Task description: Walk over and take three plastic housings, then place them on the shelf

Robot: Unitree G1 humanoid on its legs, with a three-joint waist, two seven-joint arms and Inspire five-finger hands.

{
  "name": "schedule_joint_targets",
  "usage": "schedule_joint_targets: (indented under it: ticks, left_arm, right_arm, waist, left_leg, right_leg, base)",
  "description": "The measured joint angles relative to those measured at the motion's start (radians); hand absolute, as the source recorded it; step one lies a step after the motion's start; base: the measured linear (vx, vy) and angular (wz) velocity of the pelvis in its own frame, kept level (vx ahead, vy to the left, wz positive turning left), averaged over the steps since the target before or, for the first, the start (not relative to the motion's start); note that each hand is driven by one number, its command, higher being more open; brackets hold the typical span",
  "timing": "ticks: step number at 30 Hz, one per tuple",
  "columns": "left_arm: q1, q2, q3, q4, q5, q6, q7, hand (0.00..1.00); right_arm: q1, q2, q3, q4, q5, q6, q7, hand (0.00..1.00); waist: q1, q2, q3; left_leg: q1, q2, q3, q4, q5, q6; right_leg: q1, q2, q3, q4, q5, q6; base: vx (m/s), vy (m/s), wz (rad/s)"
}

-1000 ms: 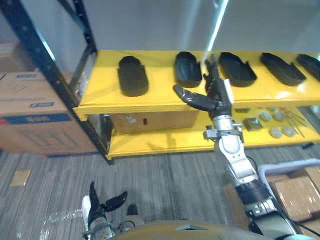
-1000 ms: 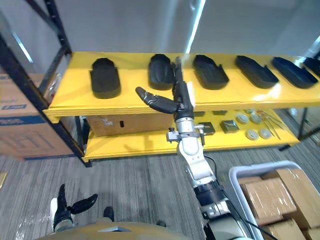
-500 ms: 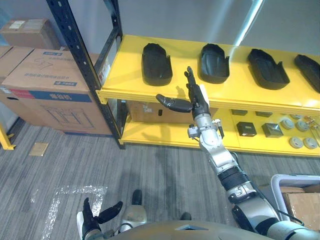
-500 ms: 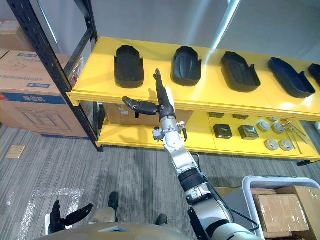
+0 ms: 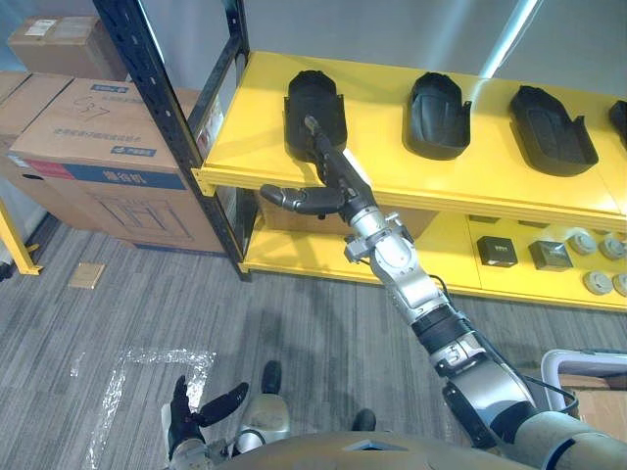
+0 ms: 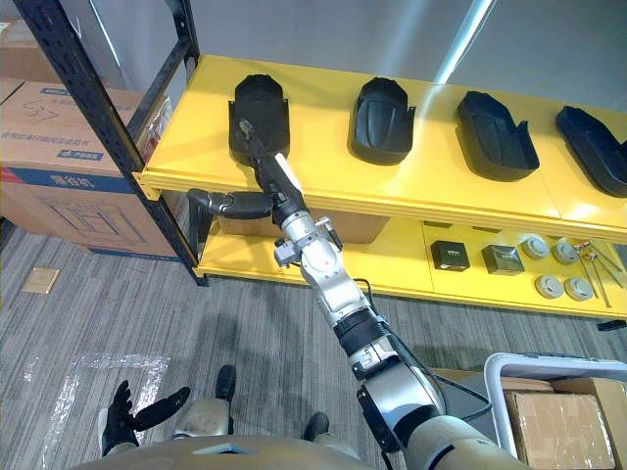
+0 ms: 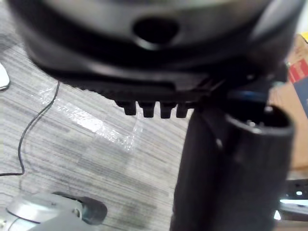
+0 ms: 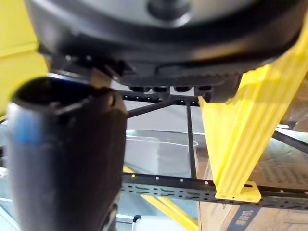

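Observation:
Several black plastic housings lie in a row on the yellow upper shelf (image 5: 392, 166): the leftmost housing (image 5: 313, 102), a second housing (image 5: 436, 100) and a third housing (image 5: 551, 127). My right hand (image 5: 341, 184) is stretched out towards the shelf, open, its fingers straight and its thumb out to the left. Its fingertips lie over the near end of the leftmost housing (image 6: 260, 116); I cannot tell whether they touch it. My left hand (image 5: 194, 419) hangs low over the floor, open and holding nothing.
A dark rack upright (image 5: 162, 98) stands left of the shelf, with stacked cardboard boxes (image 5: 88, 147) beside it. The lower yellow shelf (image 5: 549, 284) carries small metal parts and a box. A bin with cardboard boxes (image 6: 554, 416) stands at the lower right.
The camera has shifted. My right hand has swung left along the shelf front, from between the first two housings to the near end of the leftmost one.

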Motion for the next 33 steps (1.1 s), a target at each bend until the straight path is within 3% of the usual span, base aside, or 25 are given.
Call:
schedule_joint_targets:
  ticks: [15, 22, 27, 32, 33]
  left_arm:
    - [-0.012, 0.010, -0.022, 0.007, -0.045, 0.018, -0.013, 1.00]
    - [-0.066, 0.011, -0.046, 0.003, -0.082, 0.018, -0.016, 1.00]
    - [-0.096, 0.026, -0.083, -0.031, -0.113, 0.018, -0.024, 1.00]
    - [-0.119, 0.026, -0.104, -0.037, -0.159, 0.017, -0.025, 1.00]
    - [-0.121, 0.029, -0.125, -0.060, -0.173, 0.015, -0.027, 1.00]
  right_arm:
    - [-0.105, 0.025, -0.036, 0.127, -0.058, -0.008, -0.141, 1.00]
    - [-0.201, 0.006, -0.126, 0.160, -0.100, -0.022, -0.234, 1.00]
    - [-0.228, -0.030, -0.165, 0.142, -0.099, -0.082, -0.236, 1.00]
    - [-0.245, -0.041, -0.163, 0.139, -0.099, -0.086, -0.222, 1.00]
    - [-0.275, -0.045, -0.160, 0.139, -0.099, -0.090, -0.202, 1.00]
  waist:
    - [0.030, 0.004, 0.052]
    - [0.032, 0.035, 0.130]
    - [0.029, 0.047, 0.202]
    - [0.026, 0.061, 0.223]
    - [0.027, 0.076, 0.241]
  left_leg:
    - [-0.037, 0.012, -0.049, 0.000, 0.017, -0.015]
    - [-0.069, 0.013, -0.063, 0.001, 0.029, -0.014]
    - [-0.088, 0.011, -0.058, 0.004, 0.040, -0.003]
    - [-0.085, 0.011, -0.056, 0.004, 0.040, -0.003]
    - [-0.093, 0.012, -0.063, 0.004, 0.041, -0.008]
  right_leg:
    - [-0.016, 0.016, -0.040, 0.014, -0.007, -0.010]
    - [-0.052, 0.017, -0.046, 0.035, -0.008, -0.011]
    - [-0.105, 0.003, -0.037, 0.106, -0.034, -0.011]
    - [-0.121, -0.004, -0.034, 0.148, -0.057, -0.011]
    - [-0.154, -0.012, -0.037, 0.212, -0.094, -0.016]
  base:
    - [-0.01, -0.015, 0.08]
    - [0.00, -0.011, 0.04]
    - [0.00, -0.001, -0.02]
    - [0.01, -0.018, 0.00]
    - [0.02, -0.086, 0.05]
